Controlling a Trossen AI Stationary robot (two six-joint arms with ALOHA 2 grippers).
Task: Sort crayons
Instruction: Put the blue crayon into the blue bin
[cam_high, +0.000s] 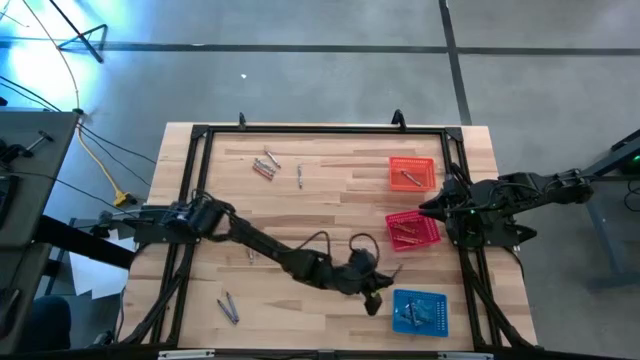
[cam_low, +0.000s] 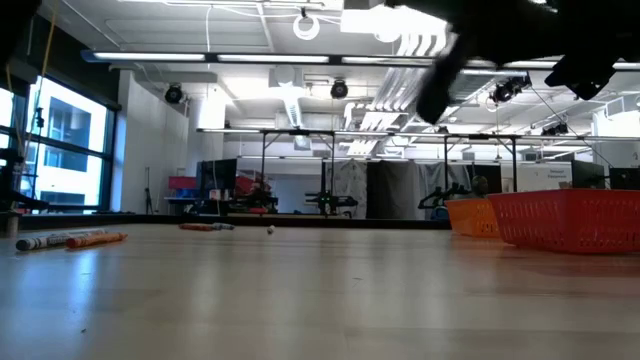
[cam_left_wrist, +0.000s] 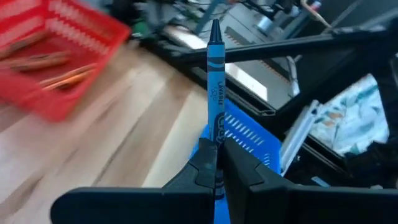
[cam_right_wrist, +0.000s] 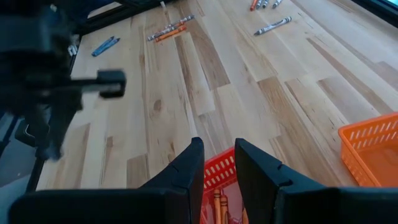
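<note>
My left gripper (cam_left_wrist: 216, 149) is shut on a blue crayon (cam_left_wrist: 215, 81) and hangs over the table's near right part (cam_high: 375, 298), just left of the blue basket (cam_high: 420, 312). More crayons lie loose on the wood: a cluster at the far left (cam_high: 265, 166), one beside it (cam_high: 300, 178), and a pair near the front left (cam_high: 228, 308). My right gripper (cam_right_wrist: 217, 158) stands open above the red basket (cam_high: 413, 228), with nothing between its fingers. The red basket holds crayons (cam_right_wrist: 217, 202). My left gripper pinches the blue crayon's rear part (cam_left_wrist: 217, 134) between its two fingers. The crayon runs on in line with the fingers, and most of its length and its pointed tip (cam_left_wrist: 214, 26) stick out beyond them. The gripper comes from the table's left. The crayon is lifted clear.
An orange basket (cam_high: 412, 172) stands at the far right, beyond the red one. The blue basket (cam_left_wrist: 252, 138) lies just past the held crayon, at the table's near right corner. A black frame (cam_high: 300, 130) runs round the table. Bare wood fills the middle (cam_high: 320, 215).
</note>
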